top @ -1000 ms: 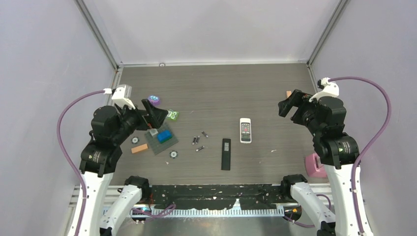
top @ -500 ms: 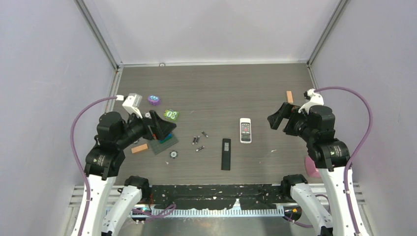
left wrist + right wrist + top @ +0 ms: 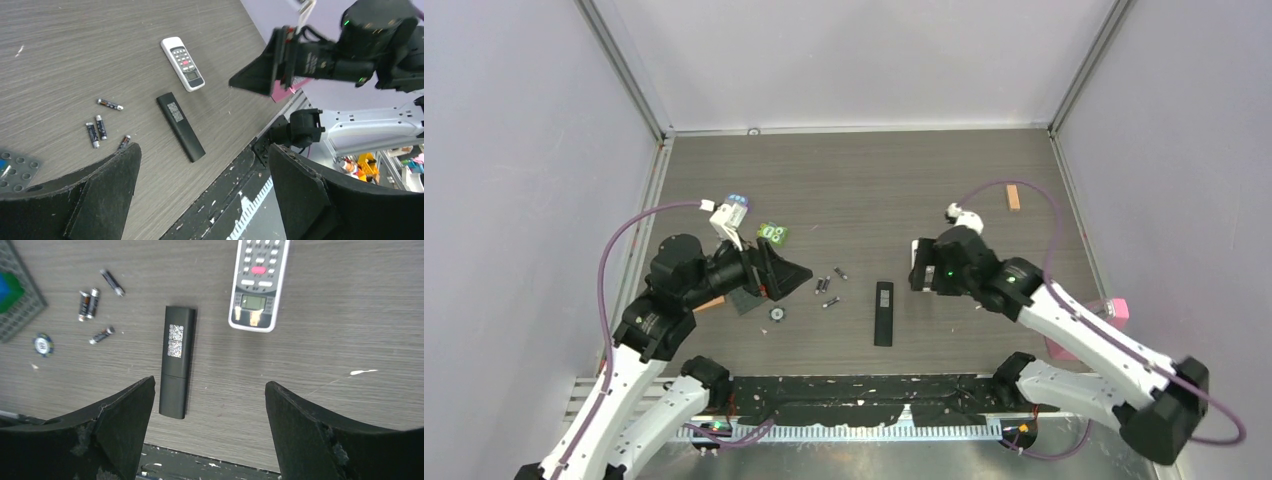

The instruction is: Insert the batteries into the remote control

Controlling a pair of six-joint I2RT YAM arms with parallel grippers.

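Scuffed grey wood-grain tabletop (image 3: 874, 170).
Four slim cylindrical batteries (image 3: 88, 304) lie loose between a studded grey plate (image 3: 22, 310) and the matte black slab remote (image 3: 176, 360); left gripper (image 3: 204, 150) and right gripper (image 3: 210, 385) gape, empty.

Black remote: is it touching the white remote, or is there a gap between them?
Apart. The right wrist view shows a clear strip of bare table between the black remote and the white remote.
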